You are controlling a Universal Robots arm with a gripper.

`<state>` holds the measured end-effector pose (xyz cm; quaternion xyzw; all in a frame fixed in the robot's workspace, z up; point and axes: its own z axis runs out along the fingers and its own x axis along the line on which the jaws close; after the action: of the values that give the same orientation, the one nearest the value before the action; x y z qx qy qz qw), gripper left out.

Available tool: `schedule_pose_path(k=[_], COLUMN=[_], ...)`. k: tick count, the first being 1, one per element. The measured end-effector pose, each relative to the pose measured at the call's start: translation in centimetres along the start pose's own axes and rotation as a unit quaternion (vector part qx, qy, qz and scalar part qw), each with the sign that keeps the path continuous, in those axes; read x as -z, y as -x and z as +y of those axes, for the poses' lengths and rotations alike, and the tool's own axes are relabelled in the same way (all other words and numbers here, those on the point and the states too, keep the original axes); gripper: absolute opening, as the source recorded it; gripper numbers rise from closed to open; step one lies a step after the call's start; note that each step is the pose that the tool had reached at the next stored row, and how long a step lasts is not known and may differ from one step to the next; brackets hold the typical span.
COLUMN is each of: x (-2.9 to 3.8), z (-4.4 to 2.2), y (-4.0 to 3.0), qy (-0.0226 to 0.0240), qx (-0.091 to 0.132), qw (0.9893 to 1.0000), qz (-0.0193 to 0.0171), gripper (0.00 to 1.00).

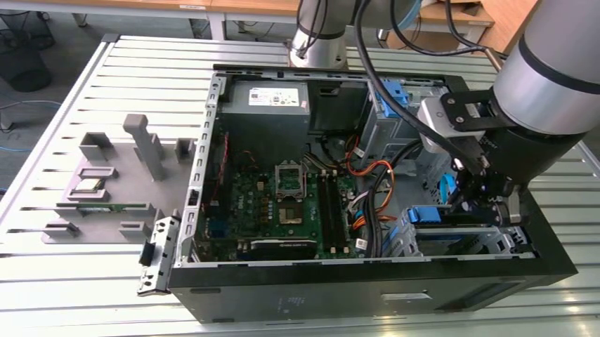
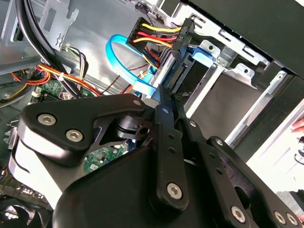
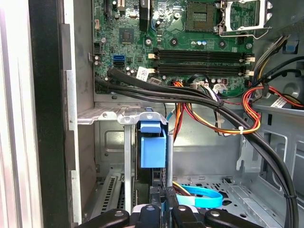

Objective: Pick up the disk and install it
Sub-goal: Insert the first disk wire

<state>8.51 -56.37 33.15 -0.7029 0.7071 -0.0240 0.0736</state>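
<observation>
One disk (image 3: 153, 149) upright in its bay, edge between hand (image 3: 165, 202) fingers, grip unclear.

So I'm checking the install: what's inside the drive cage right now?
The disk stands edge-on inside the drive cage, its blue bracket showing, with the end effector at its near edge. Its label and lower end are covered.

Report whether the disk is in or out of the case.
In: the disk stands on edge in the drive cage inside the computer case, with the gripper at it.
</observation>
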Motion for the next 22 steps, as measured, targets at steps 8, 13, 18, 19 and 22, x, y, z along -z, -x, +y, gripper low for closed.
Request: schedule_pose_path(k=[8,13,18,19,22], x=[-0.26,-0.37,-0.43,-0.43,-0.42], z=[0.04,0.05,0.06,0.06,0.06], y=[-0.02,-0.03,-0.03,-0.04,-0.04], qy=[0.0,0.0,0.0,0.0,0.0], qx=[0.0,0.0,0.0,0.0,0.0], qw=[1.0,1.0,1.0,1.0,1.0], qz=[-0.0001,0.0002,-0.0002,-0.0001,0.0001], gripper=[0.16,0.16,0.17,0.23,0.29])
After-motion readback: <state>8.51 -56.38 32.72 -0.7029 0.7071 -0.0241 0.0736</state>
